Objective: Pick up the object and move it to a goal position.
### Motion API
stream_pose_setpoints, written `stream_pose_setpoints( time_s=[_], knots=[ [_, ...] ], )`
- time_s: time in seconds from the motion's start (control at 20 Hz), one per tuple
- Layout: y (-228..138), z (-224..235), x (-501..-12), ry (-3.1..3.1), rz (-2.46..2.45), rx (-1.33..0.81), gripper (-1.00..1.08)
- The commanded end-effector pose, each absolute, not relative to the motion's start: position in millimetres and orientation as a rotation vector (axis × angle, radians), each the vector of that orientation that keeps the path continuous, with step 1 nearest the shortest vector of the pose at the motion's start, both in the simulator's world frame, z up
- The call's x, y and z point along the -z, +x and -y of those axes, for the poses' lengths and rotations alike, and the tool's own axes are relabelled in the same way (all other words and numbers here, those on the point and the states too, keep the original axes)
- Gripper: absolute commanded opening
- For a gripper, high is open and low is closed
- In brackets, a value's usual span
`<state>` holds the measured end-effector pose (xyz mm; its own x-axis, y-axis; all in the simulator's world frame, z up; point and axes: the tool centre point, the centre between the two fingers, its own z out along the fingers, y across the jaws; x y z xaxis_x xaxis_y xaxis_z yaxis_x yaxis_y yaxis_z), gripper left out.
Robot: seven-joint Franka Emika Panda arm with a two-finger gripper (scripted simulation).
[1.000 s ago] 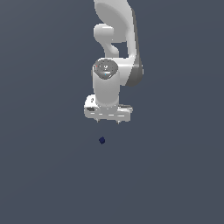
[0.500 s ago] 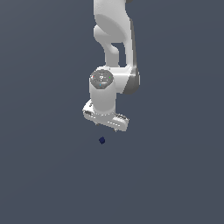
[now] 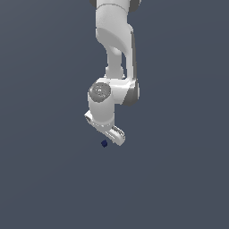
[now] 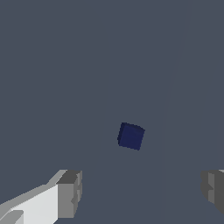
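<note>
A white Panda arm [image 3: 114, 53] reaches down from the top of the exterior view over a plain dark grey worktop [image 3: 179, 179], its wrist bent so that the jaws [image 3: 108, 133] tilt toward the exterior view's right. The cube [image 3: 104, 143], tiny and dark navy, lies on the worktop just below the jaws and a little to the exterior view's left of their lower tip, apart from them. In the wrist view the jaws [image 4: 142, 188] stand wide open and hold nothing: one grey fingertip [image 4: 70, 194] shows on one side and the other at the opposite edge, with bare worktop [image 4: 65, 65] between. The cube [image 4: 131, 135] sits beyond the fingertips, roughly in line with the gap between them and nearer its middle than either pad, turned slightly askew to the jaws' line. Nothing touches it.
</note>
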<state>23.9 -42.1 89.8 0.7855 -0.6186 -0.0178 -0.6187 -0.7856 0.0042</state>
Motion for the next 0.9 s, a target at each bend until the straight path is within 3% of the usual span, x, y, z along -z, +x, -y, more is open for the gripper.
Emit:
stream_pose_setpoints(
  time_s=[0.0,0.85],
  knots=[
    [27,45,-83,-2.93,-1.128,-0.021,1.0],
    [34,54,-63,-2.824,-1.376,-0.001,1.0]
  ],
)
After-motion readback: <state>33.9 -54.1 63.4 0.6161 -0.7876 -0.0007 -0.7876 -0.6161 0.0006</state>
